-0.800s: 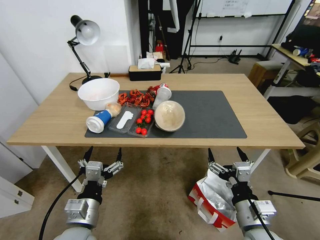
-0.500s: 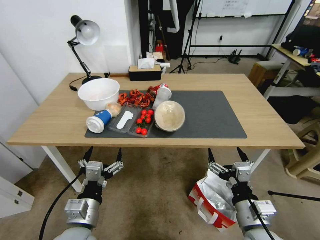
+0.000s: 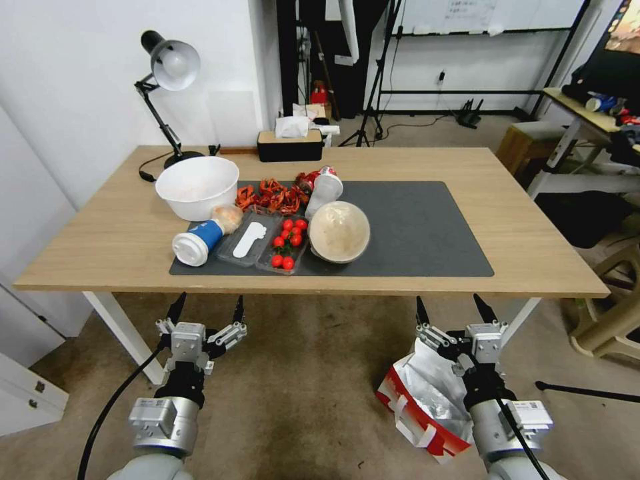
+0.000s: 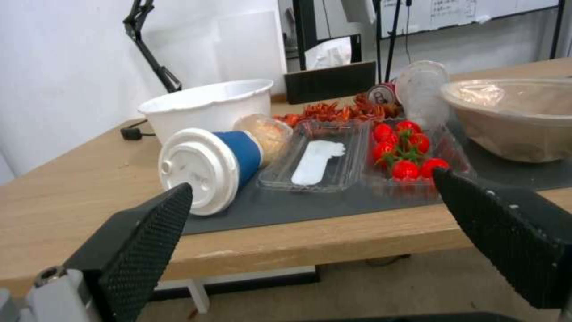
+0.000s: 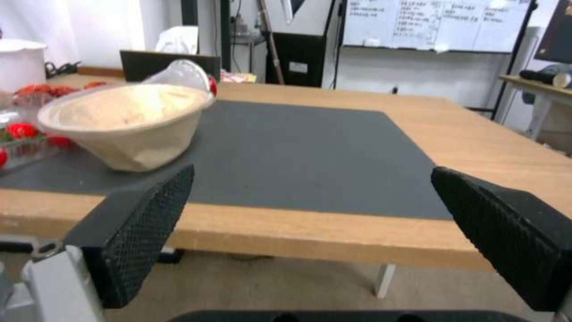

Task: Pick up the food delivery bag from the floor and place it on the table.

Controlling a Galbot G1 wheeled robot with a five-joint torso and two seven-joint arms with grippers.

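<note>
The food delivery bag (image 3: 427, 400), white and red with a silver foil lining, stands open on the floor (image 3: 307, 387) at the lower right, partly behind my right arm. My right gripper (image 3: 453, 308) hovers open just above the bag's far rim, in front of the table's near edge. My left gripper (image 3: 207, 308) hangs open over bare floor to the left, holding nothing. The table (image 3: 520, 240) has a light-wood top with a dark grey mat (image 3: 413, 227); the mat (image 5: 310, 147) spreads bare before the right gripper (image 5: 310, 210).
On the mat's left half lie a white bowl (image 3: 197, 187), a tipped blue cup (image 3: 197, 241), clear trays with tomatoes (image 3: 287, 243), a paper bowl (image 3: 339, 231) and crayfish shells. A desk lamp (image 3: 170, 67) and tissue box (image 3: 290, 143) stand at the back. White table legs flank both grippers.
</note>
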